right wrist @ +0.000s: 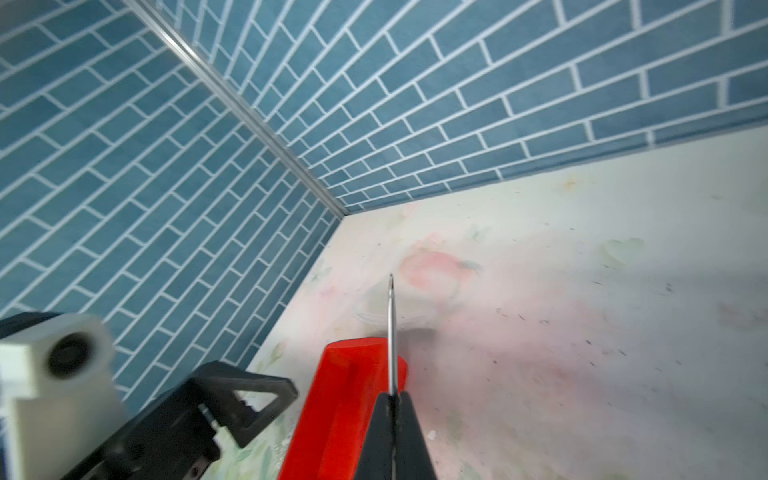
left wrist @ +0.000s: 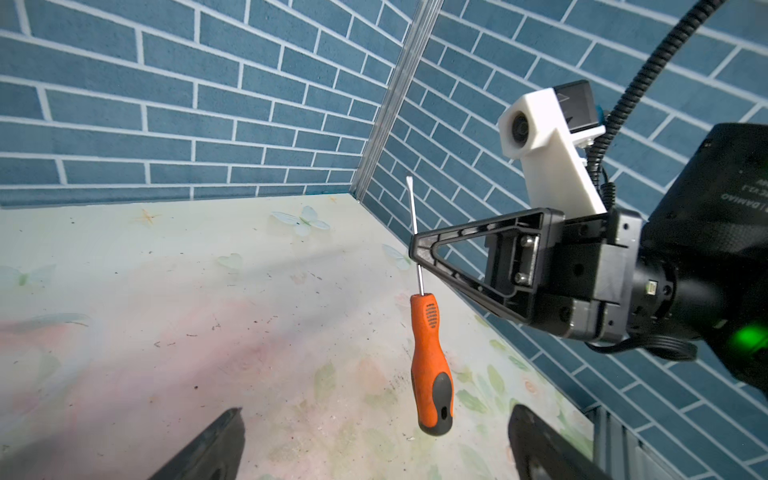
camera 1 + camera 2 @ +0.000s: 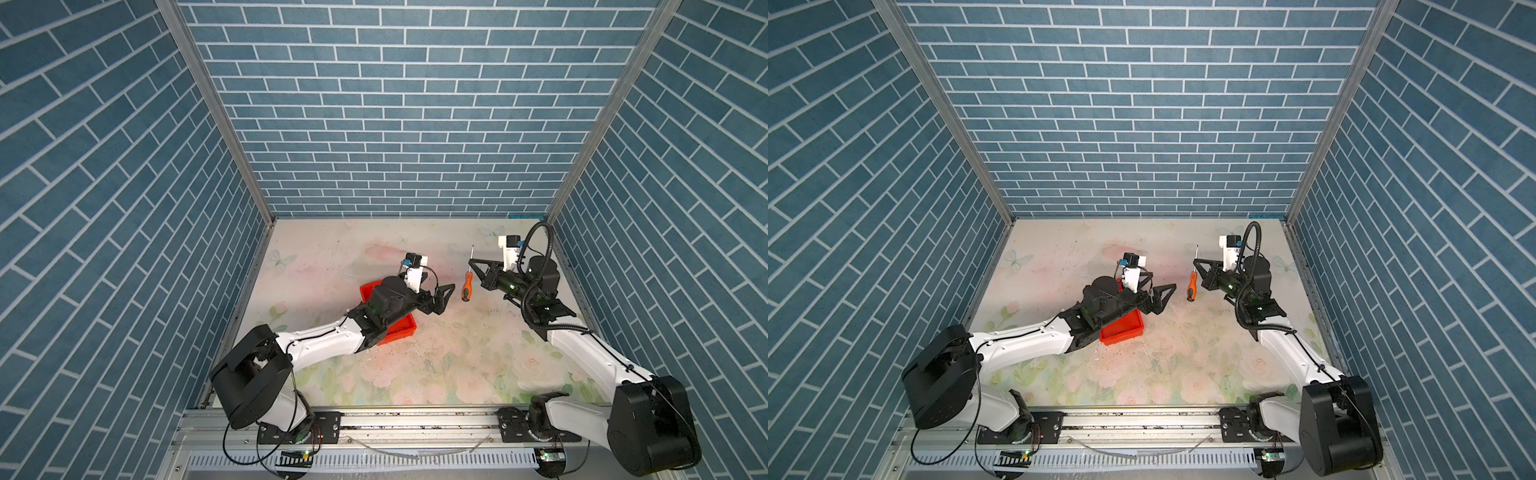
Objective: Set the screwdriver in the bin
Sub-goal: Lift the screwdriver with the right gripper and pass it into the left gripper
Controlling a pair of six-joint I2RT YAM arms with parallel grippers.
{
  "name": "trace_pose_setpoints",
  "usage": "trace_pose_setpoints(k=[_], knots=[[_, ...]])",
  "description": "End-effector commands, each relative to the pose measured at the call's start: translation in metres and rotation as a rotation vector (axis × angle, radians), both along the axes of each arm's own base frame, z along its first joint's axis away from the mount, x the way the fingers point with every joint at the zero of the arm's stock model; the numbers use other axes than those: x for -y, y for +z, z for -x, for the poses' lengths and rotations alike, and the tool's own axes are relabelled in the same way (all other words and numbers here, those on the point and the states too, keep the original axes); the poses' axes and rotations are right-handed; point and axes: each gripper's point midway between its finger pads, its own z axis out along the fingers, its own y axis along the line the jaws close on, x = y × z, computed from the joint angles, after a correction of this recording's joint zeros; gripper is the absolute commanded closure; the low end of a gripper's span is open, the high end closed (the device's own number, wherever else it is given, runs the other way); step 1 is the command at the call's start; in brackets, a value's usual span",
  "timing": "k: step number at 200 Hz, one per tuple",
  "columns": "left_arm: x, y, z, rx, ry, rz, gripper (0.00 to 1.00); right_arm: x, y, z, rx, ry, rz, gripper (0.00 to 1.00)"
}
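Your right arm [image 3: 582, 353] reaches in from the near right with its elbow bent. The right gripper [image 3: 471, 262] is pinched tight on the thin shaft of the screwdriver [image 3: 467, 286], whose orange handle hangs clear of the floral table [image 3: 415, 365]. Your left arm [image 3: 324, 343] stretches low across the red bin [image 3: 402, 332], left of centre. The left gripper [image 3: 444, 300] is spread wide and empty, just left of the handle.

The screwdriver [image 2: 424, 316] has a bright metal shaft, matt handle.
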Motion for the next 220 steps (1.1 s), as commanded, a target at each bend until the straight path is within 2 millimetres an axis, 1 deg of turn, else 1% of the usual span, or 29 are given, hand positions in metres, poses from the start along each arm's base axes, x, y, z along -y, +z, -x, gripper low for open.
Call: trace_pose_setpoints(k=[1, 21, 40, 55, 72, 94, 121, 129, 137, 155, 173, 220], knots=[[0.009, 0.026, 0.013, -0.005, -0.087, 0.080, 0.00, -0.017, 0.028, 0.019, 0.086, 0.166, -0.097, 1.00], [0.016, 0.032, 0.015, -0.012, -0.123, 0.110, 0.02, -0.024, 0.036, 0.025, 0.097, 0.246, -0.148, 1.00], [0.024, 0.039, 0.017, -0.026, -0.163, 0.139, 0.08, -0.028, 0.045, 0.027, 0.113, 0.290, -0.195, 1.00], [0.032, 0.046, 0.020, -0.035, -0.205, 0.159, 0.10, -0.029, 0.048, 0.028, 0.121, 0.301, -0.213, 1.00], [0.038, 0.044, 0.021, -0.044, -0.233, 0.164, 0.14, -0.029, 0.051, 0.030, 0.130, 0.310, -0.219, 1.00], [0.038, 0.037, 0.018, -0.068, -0.220, 0.159, 0.21, -0.032, 0.056, 0.038, 0.141, 0.362, -0.224, 1.00], [0.040, 0.043, 0.018, -0.069, -0.233, 0.175, 0.28, -0.034, 0.065, 0.048, 0.153, 0.423, -0.254, 1.00], [0.041, 0.044, 0.017, -0.068, -0.233, 0.174, 0.31, -0.034, 0.067, 0.051, 0.158, 0.436, -0.264, 1.00], [0.041, 0.046, 0.016, -0.063, -0.230, 0.172, 0.37, -0.035, 0.069, 0.052, 0.162, 0.446, -0.269, 1.00], [0.042, 0.045, 0.015, -0.061, -0.232, 0.169, 0.47, -0.035, 0.069, 0.051, 0.157, 0.453, -0.267, 1.00], [0.043, 0.044, 0.015, -0.064, -0.234, 0.169, 0.50, -0.036, 0.069, 0.052, 0.160, 0.462, -0.266, 1.00], [0.042, 0.047, 0.014, -0.048, -0.230, 0.177, 0.70, -0.038, 0.066, 0.050, 0.144, 0.482, -0.260, 1.00]])
